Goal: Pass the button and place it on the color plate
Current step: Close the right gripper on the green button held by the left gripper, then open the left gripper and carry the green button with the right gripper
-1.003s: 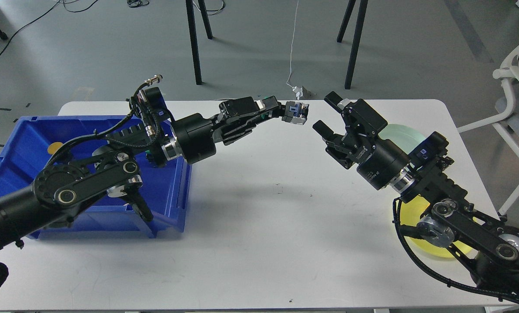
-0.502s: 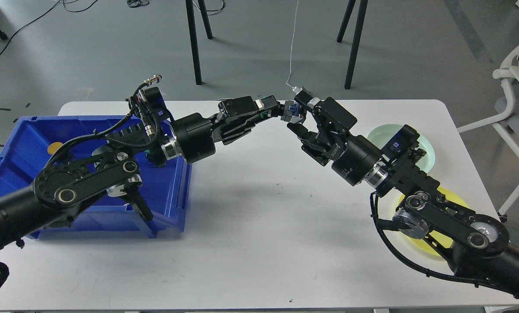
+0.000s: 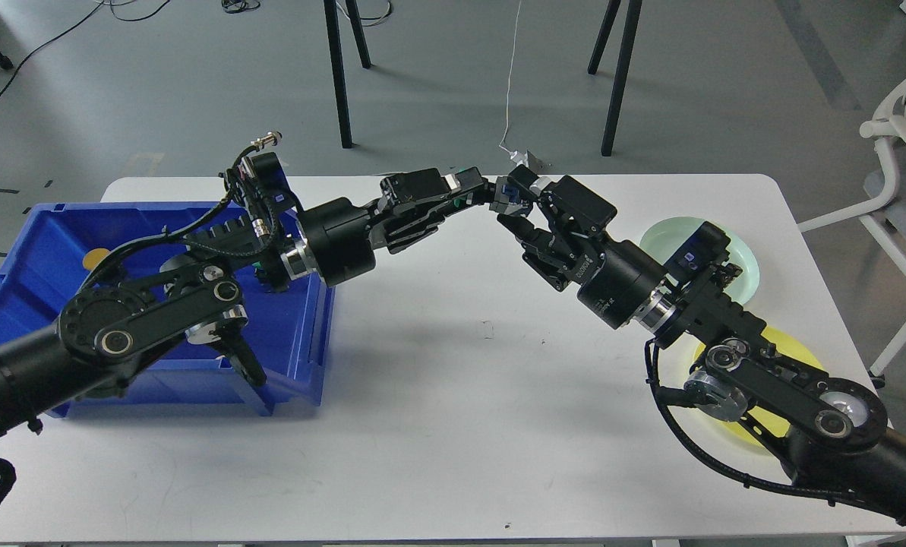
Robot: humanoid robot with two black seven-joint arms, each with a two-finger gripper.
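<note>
A small blue and grey button (image 3: 506,193) is held in the air above the back middle of the white table (image 3: 437,410). My left gripper (image 3: 493,194) is shut on its left end. My right gripper (image 3: 520,202) has come in from the right, and its open fingers (image 3: 515,226) stand above and below the button's right end. I cannot tell if they touch it. A pale green plate (image 3: 743,260) and a yellow plate (image 3: 800,349) lie on the table at the right, both partly hidden behind my right arm.
A blue bin (image 3: 50,251) stands at the left, under my left arm, with a yellow piece (image 3: 94,258) inside. Black stand legs (image 3: 339,83) rise beyond the table's far edge. A white chair (image 3: 904,175) is at the far right.
My right gripper has moved left from just right of the button, so that its fingers stand around the button. The left gripper has held still with the button.
</note>
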